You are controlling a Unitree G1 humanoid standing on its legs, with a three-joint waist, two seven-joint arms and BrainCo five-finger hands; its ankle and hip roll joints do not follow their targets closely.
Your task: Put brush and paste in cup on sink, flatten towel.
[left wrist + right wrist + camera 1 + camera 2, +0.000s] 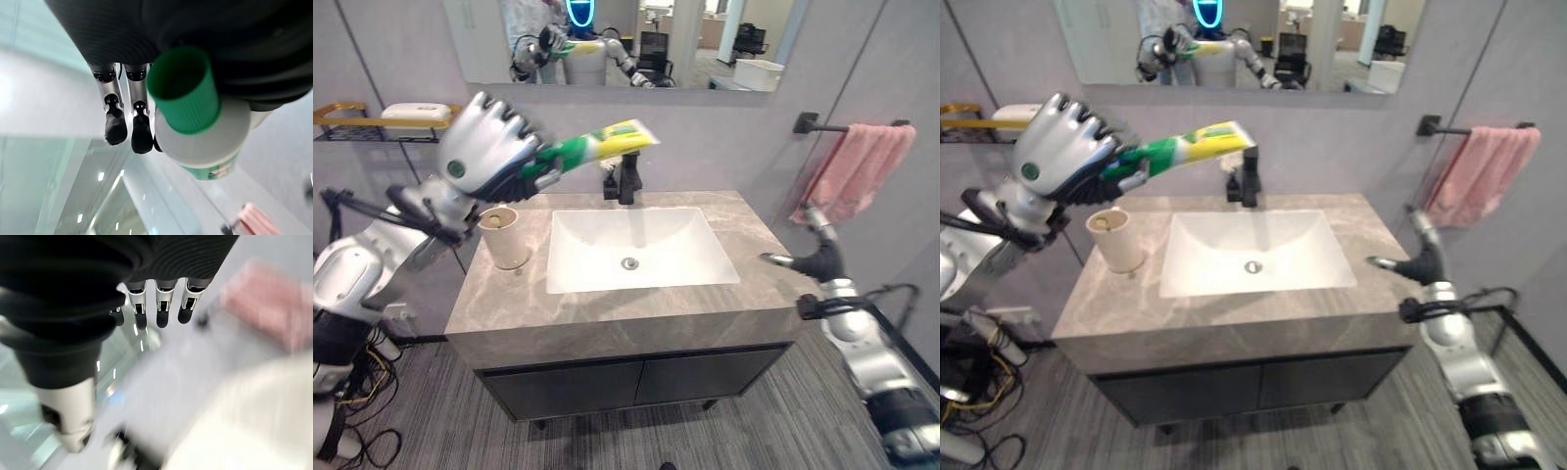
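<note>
The green-and-yellow paste tube [597, 147], gripped cap-end in the curled left hand [489, 147], is raised above the cup [505, 236] on the counter [509, 299], and coming down tilted it may tip that cup, while the right hand [815, 250] hangs open-fingered below the pink towel [860, 166].

Grey stone vanity counter [607, 308] over dark cabinet doors [636, 382]. White basin [631, 245] sunk in its centre. Black faucet [625, 181] stands just behind the basin. Beige cup [504, 235] stands upright on the counter left of the basin.
</note>
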